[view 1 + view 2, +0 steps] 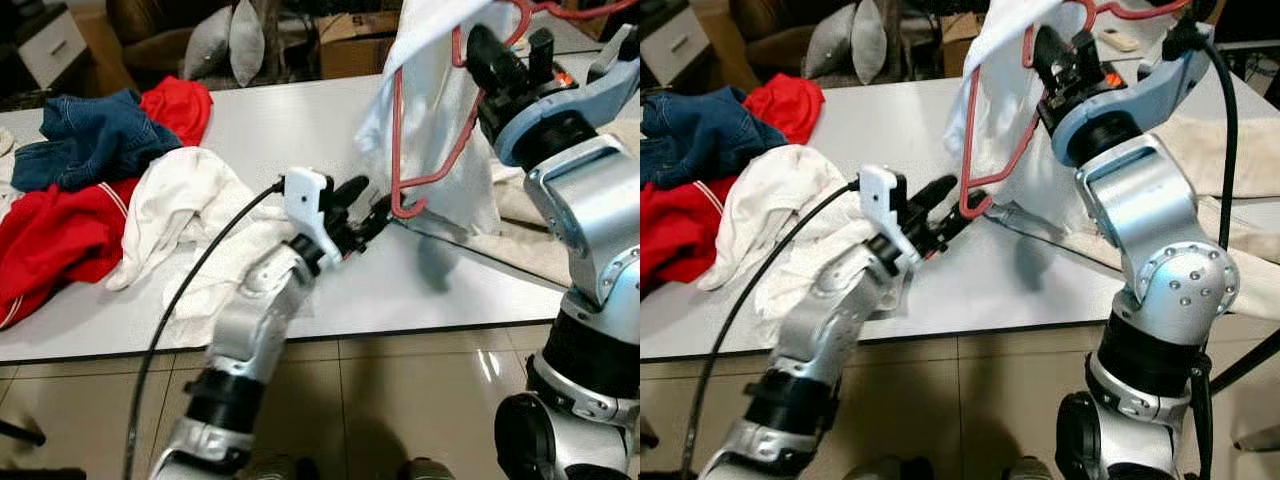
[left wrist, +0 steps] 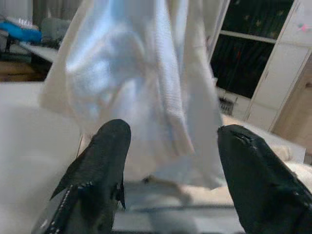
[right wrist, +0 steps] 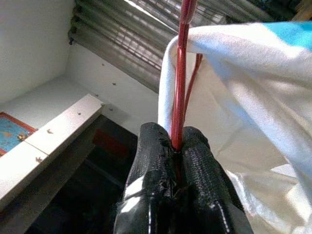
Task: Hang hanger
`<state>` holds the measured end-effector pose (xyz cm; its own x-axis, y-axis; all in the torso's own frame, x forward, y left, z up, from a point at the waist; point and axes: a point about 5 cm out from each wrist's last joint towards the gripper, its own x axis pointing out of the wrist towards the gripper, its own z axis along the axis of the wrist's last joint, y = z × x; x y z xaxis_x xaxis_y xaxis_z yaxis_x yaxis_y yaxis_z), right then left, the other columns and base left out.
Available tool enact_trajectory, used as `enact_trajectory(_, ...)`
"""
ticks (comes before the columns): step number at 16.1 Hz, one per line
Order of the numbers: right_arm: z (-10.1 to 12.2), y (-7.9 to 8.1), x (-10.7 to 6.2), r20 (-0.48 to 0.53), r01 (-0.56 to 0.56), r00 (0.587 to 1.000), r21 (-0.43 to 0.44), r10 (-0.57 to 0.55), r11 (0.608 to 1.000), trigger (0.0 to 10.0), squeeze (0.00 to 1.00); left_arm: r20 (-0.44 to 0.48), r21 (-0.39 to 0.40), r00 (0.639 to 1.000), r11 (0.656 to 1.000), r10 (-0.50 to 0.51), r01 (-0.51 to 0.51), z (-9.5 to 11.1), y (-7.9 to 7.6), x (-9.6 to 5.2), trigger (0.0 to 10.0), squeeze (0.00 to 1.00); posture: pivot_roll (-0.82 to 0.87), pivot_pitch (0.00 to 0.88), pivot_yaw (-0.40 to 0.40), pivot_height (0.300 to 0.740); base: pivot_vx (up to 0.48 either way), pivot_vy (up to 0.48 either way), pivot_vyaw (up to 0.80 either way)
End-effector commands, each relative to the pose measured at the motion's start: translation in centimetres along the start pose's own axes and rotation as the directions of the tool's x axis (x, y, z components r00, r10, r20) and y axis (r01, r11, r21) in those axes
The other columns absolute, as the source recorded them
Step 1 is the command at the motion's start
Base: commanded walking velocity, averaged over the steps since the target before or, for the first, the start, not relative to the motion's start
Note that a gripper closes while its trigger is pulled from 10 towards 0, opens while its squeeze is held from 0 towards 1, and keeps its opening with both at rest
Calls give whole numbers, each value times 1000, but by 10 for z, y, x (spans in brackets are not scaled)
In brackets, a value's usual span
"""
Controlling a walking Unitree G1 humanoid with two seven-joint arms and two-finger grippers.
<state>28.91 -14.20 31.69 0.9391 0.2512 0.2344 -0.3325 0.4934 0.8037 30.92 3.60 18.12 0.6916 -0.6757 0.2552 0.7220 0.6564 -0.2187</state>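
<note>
A red wire hanger (image 1: 432, 140) carries a pale white garment (image 1: 440, 110) and is held up above the white table (image 1: 300, 130). My right gripper (image 1: 478, 52) is shut on the hanger's upper wire, and the red wire (image 3: 178, 122) runs between its closed fingertips (image 3: 195, 151). My left gripper (image 1: 365, 212) stands open just left of the hanger's lower corner, fingers pointing at it; I cannot tell whether it touches. Between the left gripper's fingers (image 2: 105, 156) the garment (image 2: 141, 92) hangs a short way ahead.
A heap of clothes lies on the table's left: blue jeans (image 1: 85, 135), red cloth (image 1: 60, 235) and a white garment (image 1: 190, 200). Cream fabric (image 1: 530, 245) lies on the table at the right. Boxes and cushions stand behind the table.
</note>
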Motion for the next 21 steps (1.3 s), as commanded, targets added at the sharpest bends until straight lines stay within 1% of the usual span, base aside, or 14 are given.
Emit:
enact_trajectory(1, 2, 11, 1, -2, -58, 998, 6, 58, 998, 10000, 0, 23, 20, 999, 999, 41, -42, 4, 6, 2, 10000, 1000, -189, 31, 103, 740, 0, 0, 0)
enact_trajectory(2, 1, 12, 1, -5, -62, 998, 7, 62, 998, 10000, 0, 34, 48, 996, 995, 83, -84, 5, 9, 4, 10000, 1000, -196, 27, 107, 740, 0, 0, 0)
enact_trajectory(4, 1, 15, 2, -9, -78, 997, 9, 78, 997, 10000, 0, 94, 52, 984, 986, 153, -158, 10, 16, 7, 10000, 1000, -198, 25, 109, 740, 0, 0, 0)
enact_trajectory(6, 1, 17, 2, -9, -83, 996, 13, 84, 996, 10000, 0, 99, 19, 989, 993, 110, -112, 7, 12, 11, 10000, 1000, -197, 24, 110, 740, 0, 0, 0)
enact_trajectory(7, 1, 17, 2, -9, -84, 996, 13, 84, 996, 10000, 0, 97, 12, 990, 995, 102, -103, 6, 10, 12, 10000, 902, -197, 24, 110, 740, 0, 0, 0)
enact_trajectory(8, 1, 18, 2, -10, -85, 996, 13, 85, 996, 10000, 0, 90, 7, 994, 998, 68, -69, 3, 5, 17, 10000, 82, -196, 22, 109, 740, 0, 0, 0)
enact_trajectory(9, 1, 18, 2, -10, -86, 996, 14, 86, 996, 10000, 0, 75, 15, 996, 999, 43, -44, 0, 2, 20, 10000, 0, -196, 22, 109, 740, 0, 0, 0)
enact_trajectory(10, 1, 18, 2, -10, -86, 996, 14, 86, 996, 10000, 0, 65, 20, 997, 999, 35, -36, -2, 0, 22, 10000, 0, -196, 22, 109, 740, 0, 0, 0)
enact_trajectory(11, 1, 19, 3, -10, -87, 996, 13, 88, 996, 10000, 0, 31, 47, 998, 997, 54, -55, -7, 2, 25, 4510, 0, -195, 26, 110, 740, 0, 0, 0)
enact_trajectory(12, 1, 20, 4, -9, -89, 996, 14, 89, 996, 10000, 0, 5, 72, 991, 988, 133, -133, -10, 11, 27, 1294, 0, -198, 28, 115, 740, 0, 0, 0)
enact_trajectory(13, 1, 20, 4, -6, -91, 996, 15, 91, 996, 10000, 0, -6, 87, 981, 977, 196, -194, -11, 20, 27, 0, 0, -201, 30, 119, 740, 0, 0, 0)
enact_trajectory(16, 2, 22, 5, 7, -93, 996, 24, 93, 995, 10000, 0, 13, 74, 976, 973, 217, -217, -9, 27, 26, 0, 0, -200, 33, 122, 740, 0, 0, 0)
enact_trajectory(19, 3, 23, 4, 10, -97, 995, 24, 97, 995, 10000, 0, 52, 14, 979, 981, 195, -196, -7, 23, 31, 0, 0, -198, 33, 123, 740, 0, 0, 0)
enact_trajectory(21, 3, 23, 4, 11, -96, 995, 25, 96, 995, 10000, 0, 56, 13, 982, 984, 178, -179, -7, 20, 33, 0, 0, -198, 33, 123, 740, 0, 0, 0)
